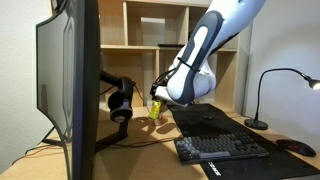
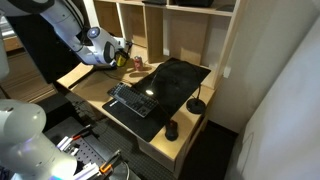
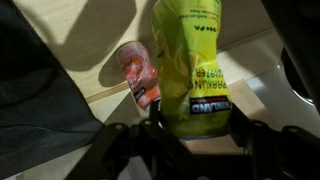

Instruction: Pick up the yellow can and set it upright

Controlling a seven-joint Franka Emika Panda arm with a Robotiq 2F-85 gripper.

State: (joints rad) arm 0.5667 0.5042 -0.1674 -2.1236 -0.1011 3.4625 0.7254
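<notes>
The yellow can [image 3: 190, 65], bright yellow-green with printed lettering, sits between my gripper's [image 3: 192, 128] two dark fingers, which press on its sides. In an exterior view the yellow can [image 1: 156, 109] hangs at the gripper [image 1: 160, 100] tip just above the wooden desk, roughly upright. In an exterior view the gripper [image 2: 121, 55] is at the desk's back corner, near the shelf. The red-and-white can [image 3: 138, 72] stands on the desk right beside the yellow can.
A large monitor [image 1: 70, 85] and black headphones [image 1: 120, 105] stand close to the arm. A black mat [image 1: 215, 122], a keyboard [image 1: 222, 148], a mouse [image 1: 297, 147] and a desk lamp [image 1: 262, 100] fill the desk. Wooden shelves [image 2: 170, 30] rise behind.
</notes>
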